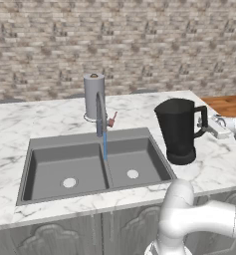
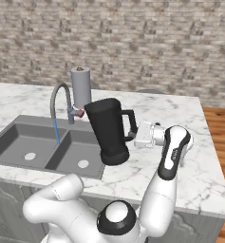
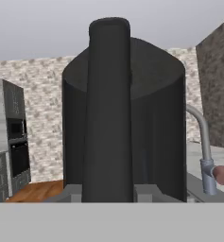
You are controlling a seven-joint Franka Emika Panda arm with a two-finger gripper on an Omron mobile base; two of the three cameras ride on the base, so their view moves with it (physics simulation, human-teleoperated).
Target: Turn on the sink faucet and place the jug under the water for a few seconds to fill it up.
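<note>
You had the sink faucet (image 1: 100, 113) running, water (image 1: 105, 145) falling mid-frame, and the gripper (image 2: 138, 134) pinching the jug (image 2: 107, 129) by its handle right of the sink (image 1: 40, 149); filling remained.

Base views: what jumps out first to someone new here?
The tall black jug just above the marble counter, right of the sink, with the gripper shut on its loop handle. Next, the sink faucet behind the divider, with a thin blue stream of water running down into the sink. A grey paper-towel roll stands just behind the faucet.
</note>
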